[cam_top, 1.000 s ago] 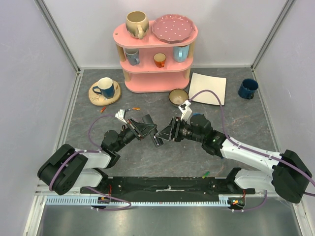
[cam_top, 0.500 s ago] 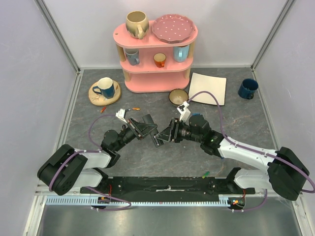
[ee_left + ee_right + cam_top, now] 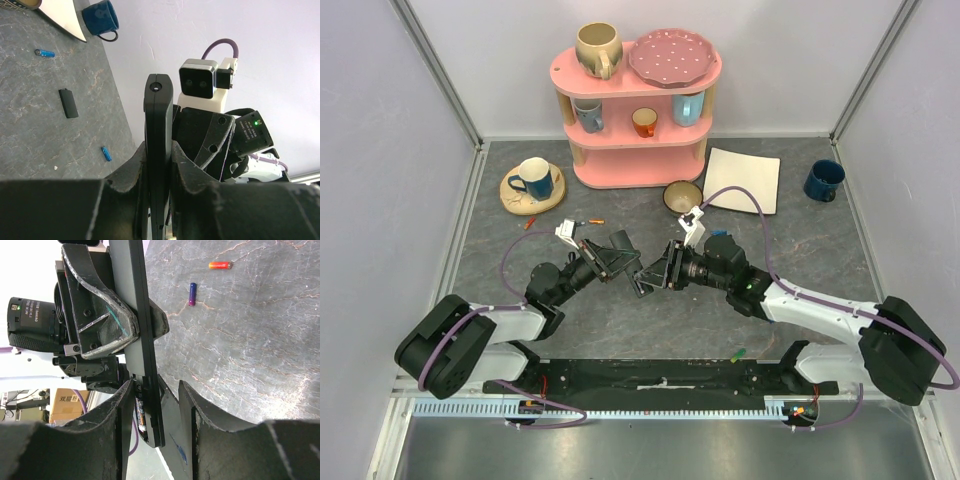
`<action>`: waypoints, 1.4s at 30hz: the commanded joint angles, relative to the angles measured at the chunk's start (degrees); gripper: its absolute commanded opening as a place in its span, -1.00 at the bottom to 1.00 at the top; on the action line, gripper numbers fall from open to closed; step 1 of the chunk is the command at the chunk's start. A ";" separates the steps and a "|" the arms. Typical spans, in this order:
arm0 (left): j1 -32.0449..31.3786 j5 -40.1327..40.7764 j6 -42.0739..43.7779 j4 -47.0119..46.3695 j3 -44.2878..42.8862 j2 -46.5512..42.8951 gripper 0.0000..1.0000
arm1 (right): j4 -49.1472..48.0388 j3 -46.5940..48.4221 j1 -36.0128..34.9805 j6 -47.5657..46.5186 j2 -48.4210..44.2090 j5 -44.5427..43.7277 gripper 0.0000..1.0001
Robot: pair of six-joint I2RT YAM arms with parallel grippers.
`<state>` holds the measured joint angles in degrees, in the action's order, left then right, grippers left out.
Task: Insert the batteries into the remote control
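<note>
Checking in from my remote station. The left gripper [image 3: 159, 152] is clenched tight on the small flat black plastic remote control [image 3: 158, 105]. It's holding the thing edge-on in the air above the grey stone-look table [image 3: 620, 320], about midway between the two arms.

The right gripper [image 3: 156, 386] has its fingers parted around the free end of the remote. One finger [image 3: 117, 430] is close against it and there's a visible gap on the other side, so it isn't grasping anything.

From the right wrist view I can see the open battery bay, with what looks like one cylinder battery [image 3: 141, 412] lying in it.

Loose on the table are a thin orange battery [image 3: 220, 265] and a thin blue-purple battery [image 3: 192, 294] near each other. There's also a small flat black oblong cover [image 3: 68, 103] with a little bright-blue battery [image 3: 106, 153] near it.
</note>
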<state>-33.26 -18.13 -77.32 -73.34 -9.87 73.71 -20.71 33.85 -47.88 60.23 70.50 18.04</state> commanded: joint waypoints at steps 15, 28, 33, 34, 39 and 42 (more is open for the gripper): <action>-0.14 0.20 0.06 -20.35 -0.59 -0.85 -0.96 | 2.50 1.75 0.50 0.51 -2.99 0.06 0.21; -0.14 0.11 0.42 -20.35 0.55 -0.41 -0.96 | 17.63 7.29 3.32 -8.01 -11.70 -3.19 0.36; -0.14 -0.24 -0.02 -20.44 0.46 -0.50 -0.96 | 14.23 4.31 3.32 -8.73 -10.03 -0.12 0.29; -0.14 -0.59 -0.11 -20.26 0.29 -0.41 -0.96 | 12.29 2.38 3.32 -7.07 -9.68 1.80 0.28; -0.14 -1.82 -0.55 -20.00 -0.68 0.29 -0.96 | 4.99 -0.18 3.32 -4.60 -6.78 4.63 0.24; -0.14 -2.44 -0.73 -20.00 -1.03 0.73 -0.96 | 2.44 -0.80 3.32 -3.89 -5.64 5.77 0.22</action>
<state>-33.26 -18.70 -77.32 -73.91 -9.37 73.63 -10.76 33.52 -44.71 54.78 64.03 20.36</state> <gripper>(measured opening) 0.233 0.619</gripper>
